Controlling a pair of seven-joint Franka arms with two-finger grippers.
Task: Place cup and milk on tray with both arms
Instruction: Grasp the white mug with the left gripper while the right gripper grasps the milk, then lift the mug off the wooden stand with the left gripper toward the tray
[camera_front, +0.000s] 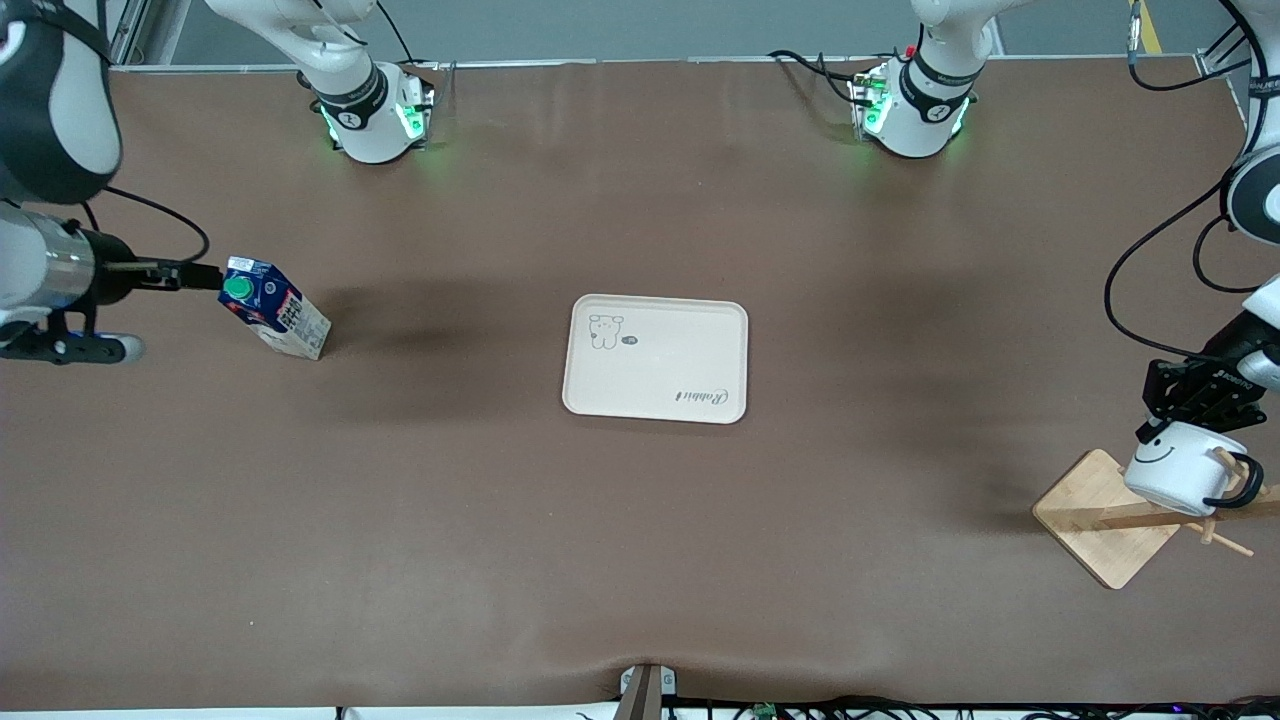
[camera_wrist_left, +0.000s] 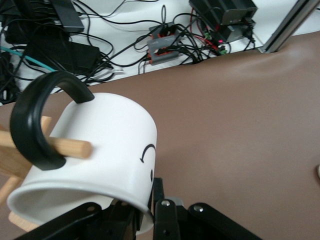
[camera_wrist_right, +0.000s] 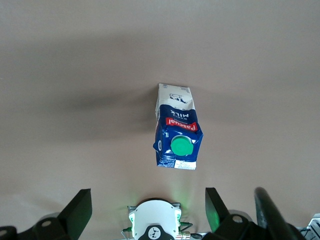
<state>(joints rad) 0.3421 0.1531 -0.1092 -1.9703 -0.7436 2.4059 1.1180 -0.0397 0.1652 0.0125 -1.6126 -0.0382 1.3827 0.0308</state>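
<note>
The tray (camera_front: 655, 358) sits bare in the middle of the table, and both arms are out at the ends. At the left arm's end, the left gripper (camera_front: 1190, 408) has its fingers clamped on the rim of the cup (camera_front: 1180, 468); the left wrist view shows the cup's wall pinched between them, while the black handle (camera_wrist_left: 37, 122) is hooked over a wooden peg (camera_wrist_left: 62, 148) of the rack (camera_front: 1120, 518). The judgement here: the cup needs to slide along the peg's own line until the handle clears the tip, and only then rise, or the light rack may tip or drag along with it. At the right arm's end, the right gripper (camera_wrist_right: 148, 210) hangs over the milk (camera_front: 275, 320) with its fingers spread wide and nothing between them. The carton stands on the table, green cap (camera_wrist_right: 182, 145) up, well apart from the tray. A good grasp would centre the fingers on the carton, come straight down and close on the flat pale sides below the sloped top.
</note>
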